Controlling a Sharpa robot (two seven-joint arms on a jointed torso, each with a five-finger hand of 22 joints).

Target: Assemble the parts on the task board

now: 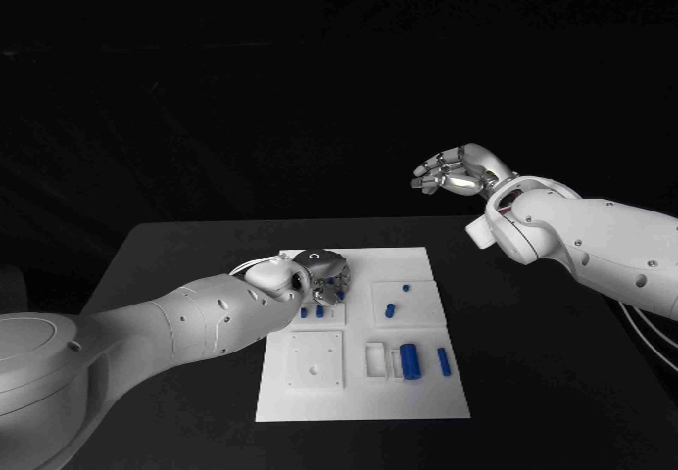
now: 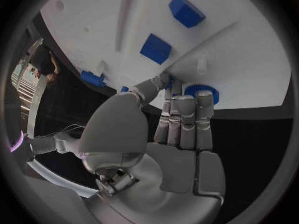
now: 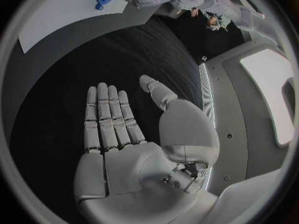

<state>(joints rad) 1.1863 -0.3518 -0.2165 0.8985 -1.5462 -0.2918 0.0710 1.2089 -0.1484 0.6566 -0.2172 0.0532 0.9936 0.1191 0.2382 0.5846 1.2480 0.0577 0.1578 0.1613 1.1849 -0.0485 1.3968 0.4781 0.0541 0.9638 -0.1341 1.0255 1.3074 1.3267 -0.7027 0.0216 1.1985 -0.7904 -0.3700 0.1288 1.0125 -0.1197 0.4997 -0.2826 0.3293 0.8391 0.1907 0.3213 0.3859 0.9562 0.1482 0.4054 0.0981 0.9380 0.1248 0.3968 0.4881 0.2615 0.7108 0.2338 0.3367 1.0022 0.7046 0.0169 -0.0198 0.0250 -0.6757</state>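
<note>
Holding small blue parts (image 1: pixel 411 360), white task board (image 1: pixel 424 392) on black table (image 1: pixel 169 245).

No readable text, labels, numbers or signs; task board (image 1: pixel 424 392) bears no markings

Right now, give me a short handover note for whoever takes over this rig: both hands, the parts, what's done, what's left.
Left hand: low over the board's far left corner, fingertips at a round blue part near the edge; whether it grips it, I can't tell.
Right hand: raised beyond the table's far right, open, holding nothing.
Board: white, mid-table. Blue parts lie on it: a large cylinder and a thin pin near right, small pieces further back.
Done: can't confirm any assembly.
Left: most parts still loose.
</note>
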